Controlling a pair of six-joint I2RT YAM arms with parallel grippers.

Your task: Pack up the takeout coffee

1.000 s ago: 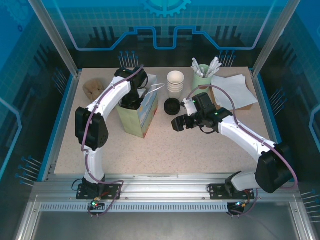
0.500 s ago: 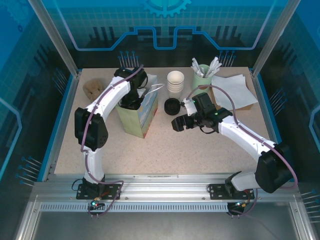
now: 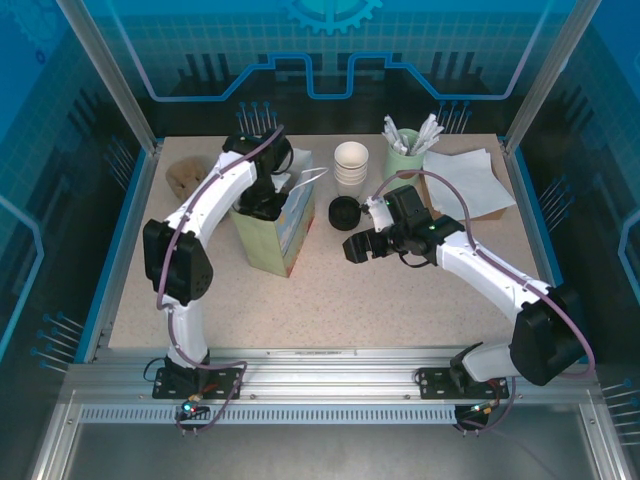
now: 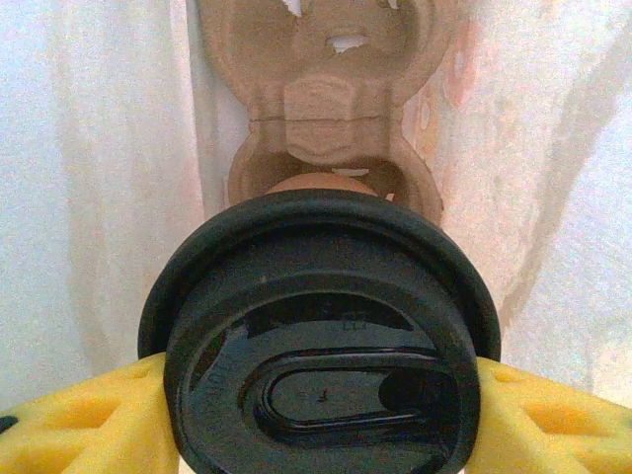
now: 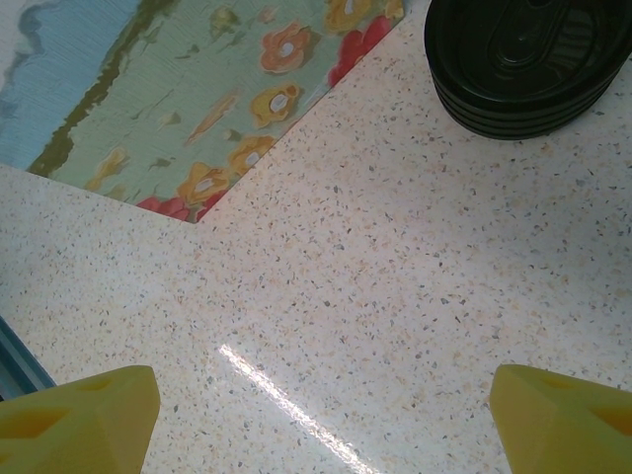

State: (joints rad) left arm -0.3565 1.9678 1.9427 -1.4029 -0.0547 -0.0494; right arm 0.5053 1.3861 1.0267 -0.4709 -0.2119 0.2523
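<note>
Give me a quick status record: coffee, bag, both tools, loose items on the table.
takeout coffee: lidded, gripped by left tool, inside the paper bag
cup carrier: in the bag, below the cup
seating: cannot tell whether the cup sits in a socket
right tool: open, empty, over bare table
loose black lids: stacked, beside the bag
white cups: stacked, beyond the lids

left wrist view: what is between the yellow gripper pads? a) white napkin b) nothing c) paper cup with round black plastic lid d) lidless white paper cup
c: the paper cup with round black plastic lid sits clamped in the left gripper, over a brown moulded cardboard cup carrier.
</note>
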